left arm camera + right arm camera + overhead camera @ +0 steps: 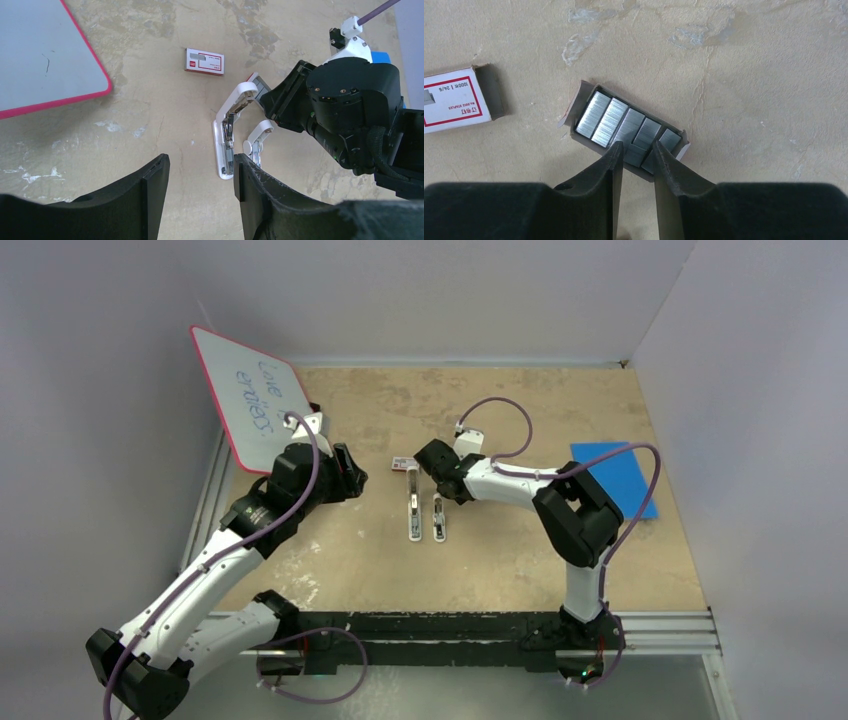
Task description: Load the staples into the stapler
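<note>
Pick-up step — right gripper [637,146] jaws straddle the staples [634,155], grip unclear; left gripper [200,165] jaws spread. Next: lift toward the stapler [223,150].

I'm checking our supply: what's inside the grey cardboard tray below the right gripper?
About five grey blocks of staples lie side by side in the tray. The right gripper has its fingers over the near edge, hiding whatever lies there.

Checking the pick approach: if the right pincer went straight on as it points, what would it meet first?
Probably the staples in their open tray, directly ahead of the right pincer; how near is unclear.
</note>
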### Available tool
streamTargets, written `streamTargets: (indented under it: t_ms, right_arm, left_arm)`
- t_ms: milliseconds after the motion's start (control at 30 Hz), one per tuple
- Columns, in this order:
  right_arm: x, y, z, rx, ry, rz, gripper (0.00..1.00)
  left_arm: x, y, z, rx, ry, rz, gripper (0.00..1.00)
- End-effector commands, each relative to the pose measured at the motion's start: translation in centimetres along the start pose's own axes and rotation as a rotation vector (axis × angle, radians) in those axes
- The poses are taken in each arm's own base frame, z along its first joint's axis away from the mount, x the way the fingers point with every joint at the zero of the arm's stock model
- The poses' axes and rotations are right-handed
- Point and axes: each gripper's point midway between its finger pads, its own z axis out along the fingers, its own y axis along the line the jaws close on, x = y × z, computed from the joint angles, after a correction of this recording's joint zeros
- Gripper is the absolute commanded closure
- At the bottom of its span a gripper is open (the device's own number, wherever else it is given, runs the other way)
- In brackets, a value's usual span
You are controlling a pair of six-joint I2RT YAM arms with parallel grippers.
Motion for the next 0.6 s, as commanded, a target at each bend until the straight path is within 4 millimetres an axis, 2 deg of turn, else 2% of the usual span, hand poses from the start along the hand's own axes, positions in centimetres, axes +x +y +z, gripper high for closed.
streamTargets:
  t_ms: [0,367,567]
  right_arm:
    - [-0.65,0.05,-0.58,-0.012,-0.01,0.035,0.7]
    - [-0.23,0.25,-0.21,-0.012,0.005,0.028,0.71]
    - [-0.96,0.04,-0.6,-0.001,-0.018,0.034,0.78]
  left_arm:
    - [-0.81,-0.37,-0.07,0.017,-0.028,-0.01,0.5]
    - [-0.83,-0.4,-0.11,0.019,-0.029,-0.01,0.5]
    - [-0.85,-0.42,-0.12,0.019,-0.029,-0.01,0.5]
